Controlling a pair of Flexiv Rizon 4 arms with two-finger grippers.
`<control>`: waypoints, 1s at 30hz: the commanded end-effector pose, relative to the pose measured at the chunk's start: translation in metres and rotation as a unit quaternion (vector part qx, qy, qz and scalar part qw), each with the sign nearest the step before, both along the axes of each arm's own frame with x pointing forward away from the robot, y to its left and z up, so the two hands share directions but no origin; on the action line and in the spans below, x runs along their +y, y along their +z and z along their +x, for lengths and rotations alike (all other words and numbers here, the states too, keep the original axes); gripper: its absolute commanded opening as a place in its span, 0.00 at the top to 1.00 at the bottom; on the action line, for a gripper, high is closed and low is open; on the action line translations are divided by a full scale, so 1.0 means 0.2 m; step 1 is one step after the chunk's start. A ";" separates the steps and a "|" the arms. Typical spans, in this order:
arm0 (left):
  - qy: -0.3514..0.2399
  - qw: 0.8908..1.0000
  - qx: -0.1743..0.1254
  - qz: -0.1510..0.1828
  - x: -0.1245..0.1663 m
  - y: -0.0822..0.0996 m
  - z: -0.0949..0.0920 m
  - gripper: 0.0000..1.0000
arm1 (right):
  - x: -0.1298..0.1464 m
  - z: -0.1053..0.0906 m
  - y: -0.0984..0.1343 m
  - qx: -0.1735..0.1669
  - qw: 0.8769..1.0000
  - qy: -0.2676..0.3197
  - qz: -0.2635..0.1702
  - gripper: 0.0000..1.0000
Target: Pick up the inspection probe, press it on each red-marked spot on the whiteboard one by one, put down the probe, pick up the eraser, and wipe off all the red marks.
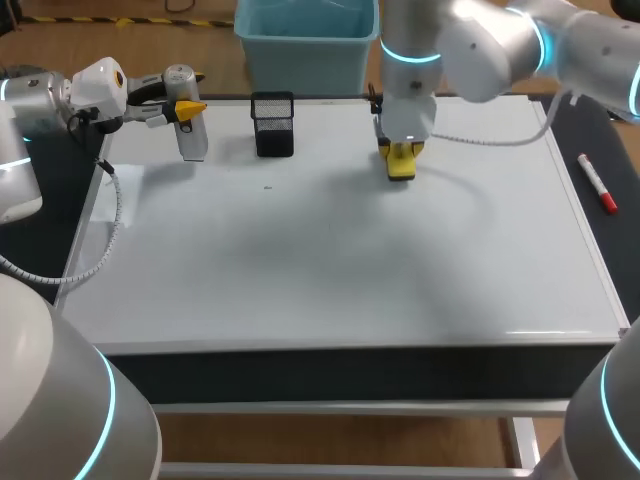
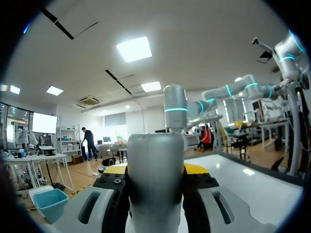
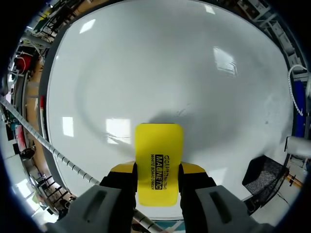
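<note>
Yellow eraser (image 1: 400,162) is pinched in the right claw (image 3: 158,170) and is held just above the whiteboard (image 1: 330,260) at 12 o'clock, on the move. No red shows on it. The left claw (image 2: 155,170) grips the grey probe (image 1: 191,138) at 10 o'clock, likely parked away from the wiping path.

Table (image 1: 350,372) carrying a whiteboard (image 1: 330,260) across most of the frame. Black mesh holder (image 1: 273,125) on the board, upper left of centre, small dark mark (image 1: 268,186) just below. Red marker (image 1: 597,184) on the dark strip, right edge.
</note>
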State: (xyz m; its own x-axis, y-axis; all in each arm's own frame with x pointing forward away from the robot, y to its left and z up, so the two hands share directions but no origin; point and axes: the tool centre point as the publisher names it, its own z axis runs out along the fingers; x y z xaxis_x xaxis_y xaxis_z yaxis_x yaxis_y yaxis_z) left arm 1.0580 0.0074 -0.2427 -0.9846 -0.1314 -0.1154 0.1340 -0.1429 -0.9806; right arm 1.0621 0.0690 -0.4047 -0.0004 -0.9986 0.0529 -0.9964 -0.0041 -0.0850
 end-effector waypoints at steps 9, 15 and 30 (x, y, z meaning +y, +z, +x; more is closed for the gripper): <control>-0.002 1.000 -0.001 -0.001 0.00 0.00 0.01 1.00 | 0.01 0.21 -0.04 0.043 0.999 -0.001 -0.002 1.00; -0.002 1.000 -0.001 -0.001 0.00 0.00 0.01 1.00 | -0.02 0.25 -0.06 0.048 0.999 -0.009 0.002 1.00; -0.002 1.000 -0.001 -0.001 0.00 0.00 0.01 1.00 | -0.06 0.25 -0.09 0.056 0.998 -0.018 -0.001 1.00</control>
State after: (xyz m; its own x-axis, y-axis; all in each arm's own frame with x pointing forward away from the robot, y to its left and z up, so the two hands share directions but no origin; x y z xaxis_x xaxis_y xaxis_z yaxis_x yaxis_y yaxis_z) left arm 1.0580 0.0074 -0.2427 -0.9846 -0.1314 -0.1154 0.1340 -0.1429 -0.9806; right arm 1.1094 0.0564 -0.4235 -0.0324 -0.9981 0.0529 -0.9992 0.0335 0.0197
